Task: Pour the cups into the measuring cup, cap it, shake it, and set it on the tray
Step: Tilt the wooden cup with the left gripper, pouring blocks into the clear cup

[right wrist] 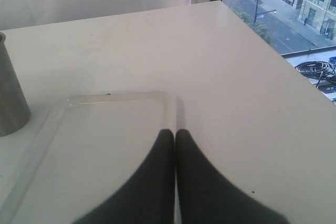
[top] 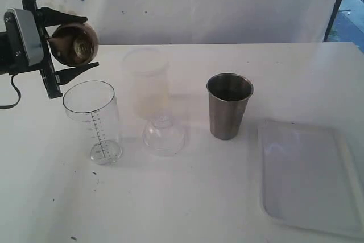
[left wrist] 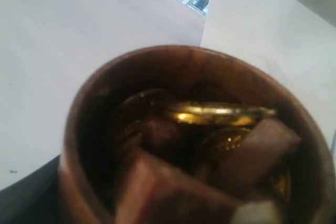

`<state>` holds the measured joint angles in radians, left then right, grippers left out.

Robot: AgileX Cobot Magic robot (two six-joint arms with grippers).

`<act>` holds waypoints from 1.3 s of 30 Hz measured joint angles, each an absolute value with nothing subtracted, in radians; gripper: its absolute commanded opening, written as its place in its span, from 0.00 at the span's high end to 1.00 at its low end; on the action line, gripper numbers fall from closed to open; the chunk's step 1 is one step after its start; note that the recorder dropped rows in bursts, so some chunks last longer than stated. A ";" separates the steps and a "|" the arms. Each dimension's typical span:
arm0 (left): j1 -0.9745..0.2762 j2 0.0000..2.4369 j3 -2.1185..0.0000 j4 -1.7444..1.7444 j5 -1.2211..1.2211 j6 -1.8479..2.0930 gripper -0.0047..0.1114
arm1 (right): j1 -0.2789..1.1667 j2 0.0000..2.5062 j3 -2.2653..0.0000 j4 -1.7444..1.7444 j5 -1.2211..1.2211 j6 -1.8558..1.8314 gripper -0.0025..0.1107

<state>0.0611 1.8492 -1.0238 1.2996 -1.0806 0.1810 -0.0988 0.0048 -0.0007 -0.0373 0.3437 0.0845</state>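
Note:
My left gripper (top: 90, 42) is shut on the small brown cup (top: 73, 44), holding it in the air just above and to the left of the clear measuring cup (top: 98, 120). The cup lies tipped on its side, mouth toward the camera. In the left wrist view, gold coins and brown pieces still sit inside the brown cup (left wrist: 84, 103). The measuring cup stands upright and looks empty. The steel tumbler (top: 228, 106) stands mid-table. The white tray (top: 310, 177) lies at the right. My right gripper (right wrist: 175, 132) is shut and empty, hovering over the tray's (right wrist: 110, 145) edge.
A frosted white plastic cup (top: 145, 81) stands behind a clear domed lid (top: 164, 136), between the measuring cup and the tumbler. The tumbler's side (right wrist: 10, 98) shows beside the tray in the right wrist view. The table's right edge runs well past the tray.

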 measured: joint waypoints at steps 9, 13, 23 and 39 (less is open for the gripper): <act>0.061 1.849 -1.024 1.301 -1.109 0.254 0.96 | -0.099 0.005 -0.001 -0.037 0.344 0.085 0.98; 0.061 1.849 -1.024 1.306 -1.135 0.289 0.96 | -0.099 0.005 -0.001 -0.037 0.344 0.085 0.98; 0.061 1.849 -1.024 1.345 -1.176 0.295 0.96 | -0.099 0.005 -0.001 -0.037 0.344 0.085 0.98; 0.061 1.849 -1.024 1.356 -1.177 0.395 0.96 | -0.099 0.005 -0.001 -0.037 0.344 0.085 0.98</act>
<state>0.0611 1.8492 -1.0238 1.3564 -1.1772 0.3953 -0.0988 0.0048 -0.0007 -0.0373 0.3437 0.0845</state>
